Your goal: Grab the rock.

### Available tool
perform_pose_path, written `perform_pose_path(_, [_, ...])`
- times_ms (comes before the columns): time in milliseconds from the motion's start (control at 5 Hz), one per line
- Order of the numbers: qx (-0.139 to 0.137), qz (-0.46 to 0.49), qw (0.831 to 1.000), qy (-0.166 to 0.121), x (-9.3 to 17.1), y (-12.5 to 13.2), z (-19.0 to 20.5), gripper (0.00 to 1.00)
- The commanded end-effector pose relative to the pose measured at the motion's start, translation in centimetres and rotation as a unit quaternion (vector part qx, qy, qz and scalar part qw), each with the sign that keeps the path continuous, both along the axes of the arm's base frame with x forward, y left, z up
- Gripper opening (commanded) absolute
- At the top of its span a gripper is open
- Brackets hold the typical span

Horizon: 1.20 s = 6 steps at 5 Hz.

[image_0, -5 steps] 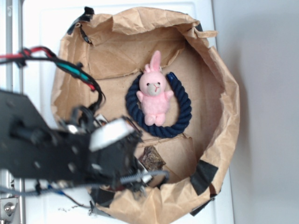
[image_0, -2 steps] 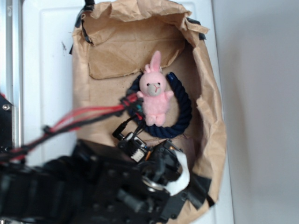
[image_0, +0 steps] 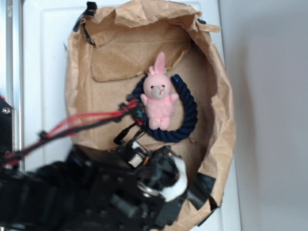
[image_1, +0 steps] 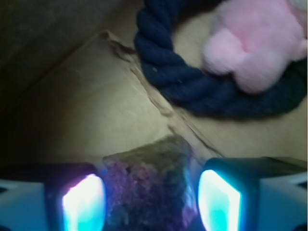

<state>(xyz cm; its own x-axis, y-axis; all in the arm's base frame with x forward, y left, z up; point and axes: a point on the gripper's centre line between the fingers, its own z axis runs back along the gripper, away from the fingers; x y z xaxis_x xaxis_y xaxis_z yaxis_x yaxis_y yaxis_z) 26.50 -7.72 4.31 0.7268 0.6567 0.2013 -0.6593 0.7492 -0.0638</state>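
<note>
**One rock between parted fingers, paper bin**

One rock (image_1: pixel 149 185): rough, angular lump, mottled brown-grey with a purplish cast under the finger lights. Lies on the brown paper floor at the bottom of the wrist view, between the two fingers. Not visible in the exterior view, where the arm covers that part of the bin.

One gripper (image_1: pixel 151 199): fingers spread, one glowing pad on each side of the rock. The left pad (image_1: pixel 83 202) sits just beside the rock's edge; the right pad (image_1: pixel 219 199) stands slightly apart from it. Whether either pad touches the stone cannot be told. In the exterior view the black arm (image_0: pixel 96 192) fills the lower left, its wrist reaching into the near end of the bin, with red and black cables (image_0: pixel 86 120) trailing across.

One paper bin (image_0: pixel 219 125): crumpled brown paper walls, black tape patches (image_0: pixel 202 185) at the rim.

One navy rope ring (image_0: pixel 190 113): lies on the bin floor, near the rock but apart from it.

One pink plush bunny (image_0: pixel 160 98): lies inside the ring, its body overlapping the rope.

One white surface (image_0: pixel 45 57): beneath the bin.
</note>
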Motion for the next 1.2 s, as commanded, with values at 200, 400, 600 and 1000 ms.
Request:
perform_pose_path(200, [-0.097,0.014,0.995,0.017,1.2,5.1,7.5,0.00])
perform_pose_path(400, [-0.091,0.013,0.995,0.025,1.2,5.3,7.3,0.84])
perform_pose_path(600, [-0.076,0.004,0.997,0.023,0.6,4.5,6.1,1.00])
perform_pose_path(1000, [-0.044,-0.006,0.999,0.020,-0.1,2.4,3.4,1.00])
